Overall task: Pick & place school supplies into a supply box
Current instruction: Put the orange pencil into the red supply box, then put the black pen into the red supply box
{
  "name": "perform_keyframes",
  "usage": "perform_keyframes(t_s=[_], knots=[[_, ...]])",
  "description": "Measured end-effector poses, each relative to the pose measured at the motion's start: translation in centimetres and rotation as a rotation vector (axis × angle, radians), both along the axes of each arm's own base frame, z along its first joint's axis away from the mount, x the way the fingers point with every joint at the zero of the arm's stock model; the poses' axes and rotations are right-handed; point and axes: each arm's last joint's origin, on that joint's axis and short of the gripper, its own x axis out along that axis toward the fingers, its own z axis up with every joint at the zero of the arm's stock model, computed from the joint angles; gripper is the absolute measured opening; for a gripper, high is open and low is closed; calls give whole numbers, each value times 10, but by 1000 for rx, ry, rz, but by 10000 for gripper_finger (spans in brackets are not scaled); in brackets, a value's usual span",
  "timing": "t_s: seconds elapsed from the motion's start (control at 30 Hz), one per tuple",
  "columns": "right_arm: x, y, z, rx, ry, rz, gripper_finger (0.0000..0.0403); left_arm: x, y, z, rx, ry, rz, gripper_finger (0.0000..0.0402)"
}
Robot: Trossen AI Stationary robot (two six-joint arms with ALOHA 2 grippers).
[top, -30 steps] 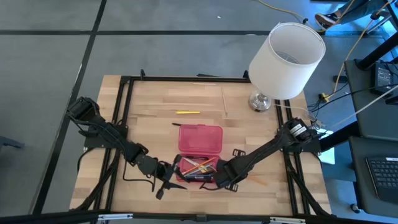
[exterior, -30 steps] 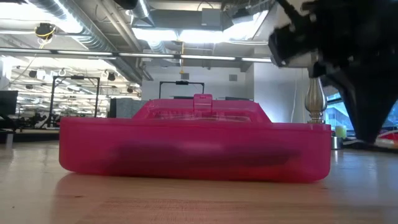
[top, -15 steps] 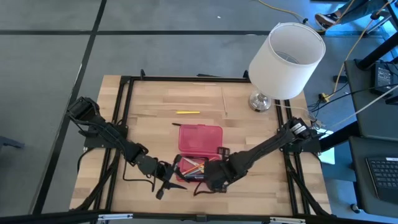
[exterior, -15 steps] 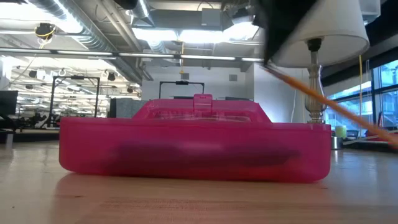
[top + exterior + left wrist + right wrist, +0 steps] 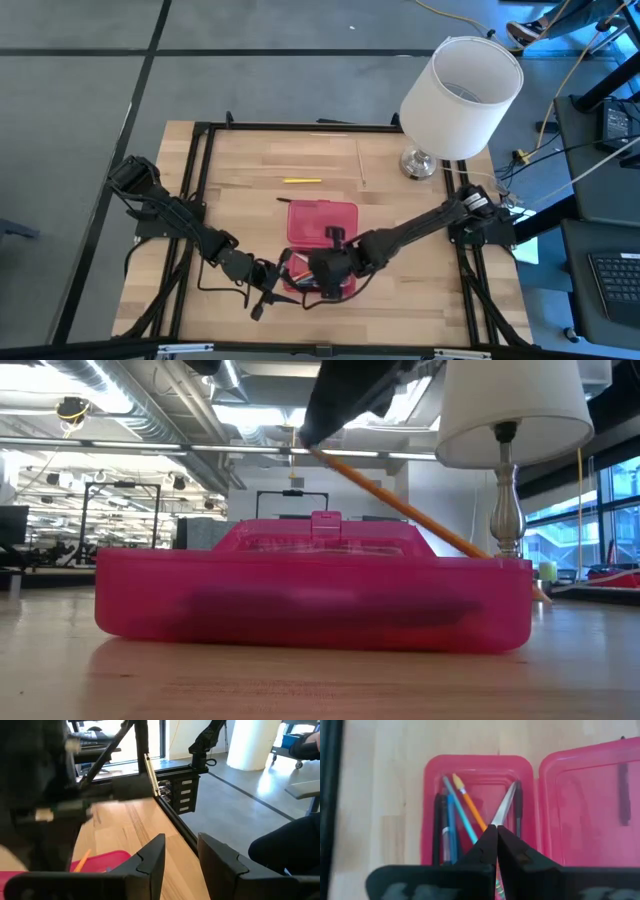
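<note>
The supply box stands with its lid [image 5: 322, 222] swung flat toward the far edge and its tray [image 5: 345, 285] on the near side, pink in the low view [image 5: 310, 605]. In the tray lie black, blue and light-blue pens [image 5: 447, 820] and a grey piece [image 5: 507, 802]. My right gripper [image 5: 325, 272] hangs over the tray, shut on an orange pencil [image 5: 400, 505]. Just off the tray's left end, my left gripper [image 5: 272, 296] is open with nothing between its fingers [image 5: 150, 860]. My right gripper pinches the orange pencil by its upper end [image 5: 485, 824] between its two fingertips, coming slanting down from above. The pencil slopes down from the fingers toward the tray's right end [image 5: 540, 595]. Whether that lower end touches anything, I cannot tell.
A yellow pencil [image 5: 301, 180] lies on the wood beyond the lid. A lamp with a white shade [image 5: 460, 95] stands at the far right corner. A black frame [image 5: 200, 160] rims the table.
My right gripper has gone from the table by the box's right end toward the left and up, over the tray, its fingers tipping from nearly straight down toward the left. The orange pencil came off the table with it, and its lower end trails to the right.
</note>
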Motion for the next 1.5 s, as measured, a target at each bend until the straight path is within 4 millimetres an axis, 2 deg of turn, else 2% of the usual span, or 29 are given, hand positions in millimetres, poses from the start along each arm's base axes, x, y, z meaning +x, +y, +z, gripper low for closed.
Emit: perform_keyframes(t_s=[0.13,0.43,0.6,1.03,1.23,1.37,1.5], knots=[[10,-3,-18,-11,20,-7,12,0,0,0,0,0,0,109],[30,2,-74,-28,81,57,12,0,0,0,2,3,0,108],[32,3,-88,-37,104,60,12,0,0,-1,7,10,0,108],[43,7,-85,-36,-10,110,12,0,0,-1,5,6,0,107],[37,6,-82,-15,62,150,12,0,0,-1,7,6,0,111],[23,2,-53,-6,195,98,12,0,0,-1,6,4,0,109],[3,7,-22,-34,310,71,12,0,0,-1,8,8,0,107]])
